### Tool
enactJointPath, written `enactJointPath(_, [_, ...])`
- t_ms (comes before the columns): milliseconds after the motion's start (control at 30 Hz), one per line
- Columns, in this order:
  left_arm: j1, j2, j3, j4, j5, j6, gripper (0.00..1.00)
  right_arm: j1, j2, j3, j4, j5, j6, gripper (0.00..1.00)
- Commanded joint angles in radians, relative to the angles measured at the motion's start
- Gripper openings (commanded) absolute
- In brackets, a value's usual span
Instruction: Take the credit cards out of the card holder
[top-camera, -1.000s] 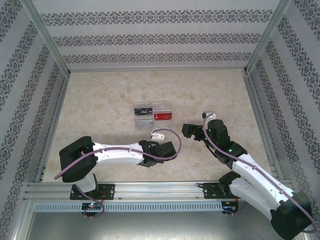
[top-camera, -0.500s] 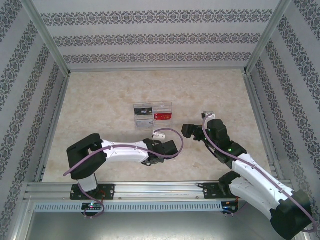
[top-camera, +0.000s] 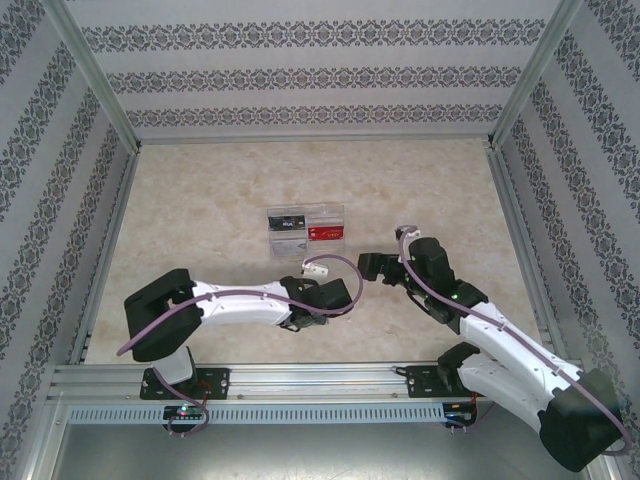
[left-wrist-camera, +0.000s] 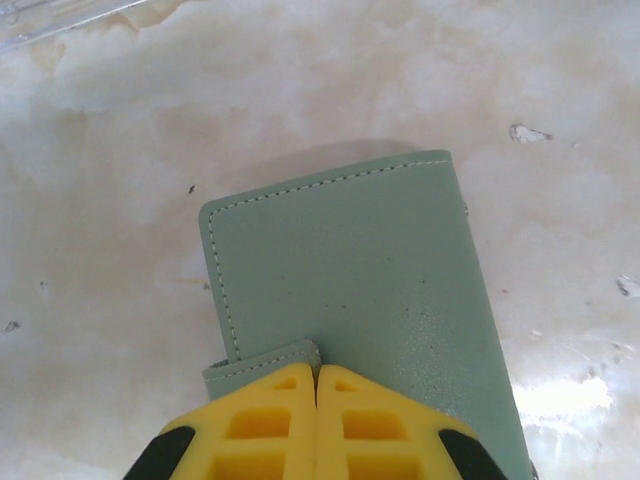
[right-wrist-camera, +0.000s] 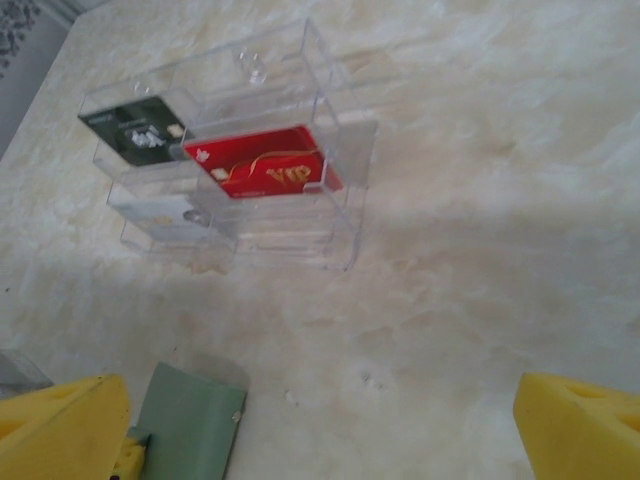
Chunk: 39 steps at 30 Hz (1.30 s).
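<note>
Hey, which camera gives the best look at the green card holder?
The left wrist view: the card holder lies closed and large in frame, stitching and clasp tab clear, by the shut left pincer. The right wrist view catches just one corner at bottom left.

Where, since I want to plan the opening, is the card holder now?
In the left wrist view the card holder lies closed on the table at the tips of the shut left gripper, arm-side of the clear tray.
</note>
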Motion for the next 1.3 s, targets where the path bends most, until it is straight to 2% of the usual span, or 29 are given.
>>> enactJointPath(0, [0.01, -0.091, -0.058, 0.097, 0.033, -0.032, 0.0, 0.041, 0.025, 0.015, 0.026, -0.089, 0.055, 0.98])
enactJointPath(67, [0.015, -0.124, -0.09, 0.143, 0.051, -0.042, 0.0, 0.069, 0.044, 0.011, 0.043, -0.124, 0.082, 0.96])
enactJointPath(167, [0.018, -0.163, -0.141, 0.216, 0.071, -0.046, 0.0, 0.128, 0.081, -0.01, 0.113, -0.146, 0.152, 0.88])
enactJointPath(333, [0.023, -0.19, -0.189, 0.267, 0.077, -0.059, 0.0, 0.215, 0.185, -0.02, 0.21, -0.154, 0.235, 0.61])
enactJointPath(567, [0.026, -0.202, -0.241, 0.321, 0.089, -0.082, 0.0, 0.274, 0.339, -0.022, 0.281, -0.135, 0.324, 0.6])
enactJointPath(800, [0.027, -0.225, -0.28, 0.37, 0.1, -0.09, 0.0, 0.291, 0.541, -0.057, 0.514, -0.215, 0.44, 0.57])
enactJointPath(967, [0.03, -0.235, -0.291, 0.382, 0.108, -0.088, 0.0, 0.314, 0.637, -0.015, 0.539, -0.246, 0.457, 0.55])
enactJointPath(1067, [0.029, -0.244, -0.295, 0.382, 0.107, -0.087, 0.0, 0.317, 0.647, -0.005, 0.528, -0.235, 0.457, 0.4])
enactJointPath(1200, [0.038, -0.263, -0.305, 0.367, 0.097, -0.088, 0.0, 0.318, 0.631, -0.002, 0.469, -0.199, 0.437, 0.07])
enactJointPath(1233, [0.043, -0.27, -0.309, 0.356, 0.096, -0.088, 0.0, 0.316, 0.628, -0.004, 0.455, -0.189, 0.433, 0.01])
enactJointPath(1267, [0.049, -0.277, -0.311, 0.343, 0.093, -0.088, 0.0, 0.313, 0.624, -0.006, 0.444, -0.183, 0.429, 0.0])
